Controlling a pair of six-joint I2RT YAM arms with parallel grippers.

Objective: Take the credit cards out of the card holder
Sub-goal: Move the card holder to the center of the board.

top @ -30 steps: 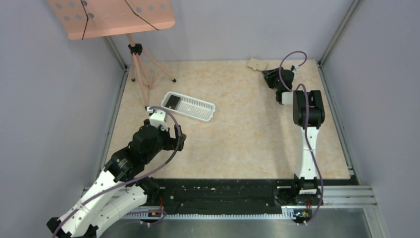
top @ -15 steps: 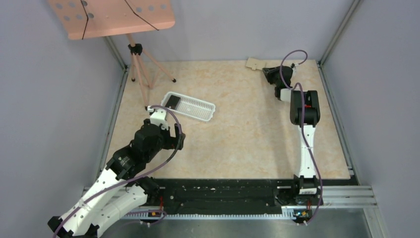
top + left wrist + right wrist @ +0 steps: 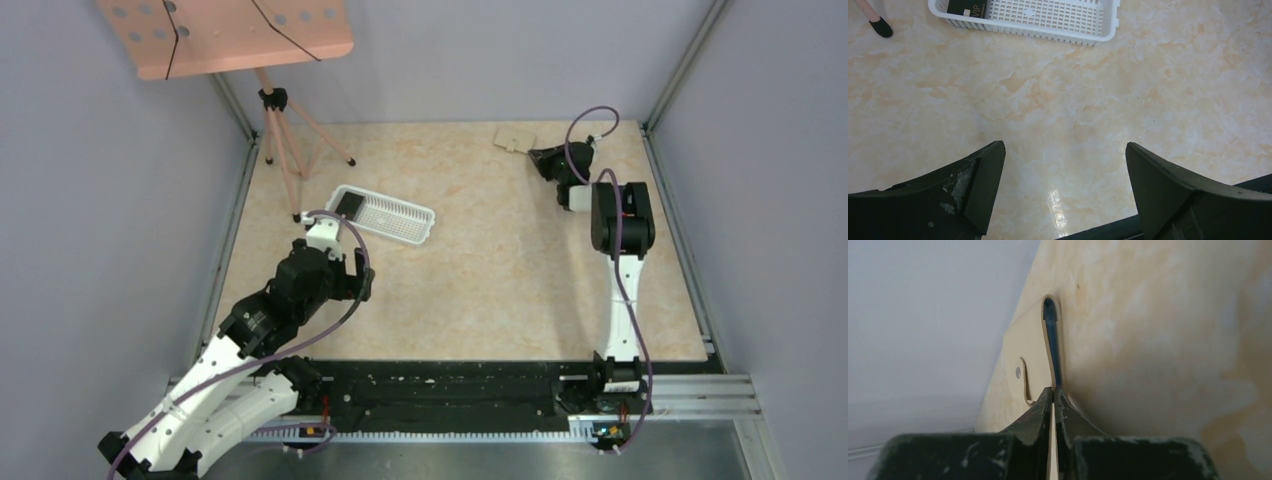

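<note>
The card holder (image 3: pixel 512 137) is a flat tan piece with a snap button, lying near the back wall. In the right wrist view (image 3: pixel 1025 347) a dark blue edge (image 3: pixel 1052 340) shows along its fold. My right gripper (image 3: pixel 543 156) is shut on the holder's near edge, its jaws (image 3: pixel 1053 391) pinched together on it. My left gripper (image 3: pixel 362 283) is open and empty above the table at the front left; the left wrist view (image 3: pixel 1063 150) shows bare table between its fingers. A black card (image 3: pixel 348 205) lies in the white basket (image 3: pixel 428 222).
The white slotted basket (image 3: pixel 1028 31) with the black card (image 3: pixel 967 7) lies just beyond my left gripper. A pink stand on a tripod (image 3: pixel 285 150) stands at the back left. Metal rails and grey walls edge the table.
My right gripper has shifted a little at the back and the card holder has moved slightly left with it. My left arm has crept a little toward the basket.
</note>
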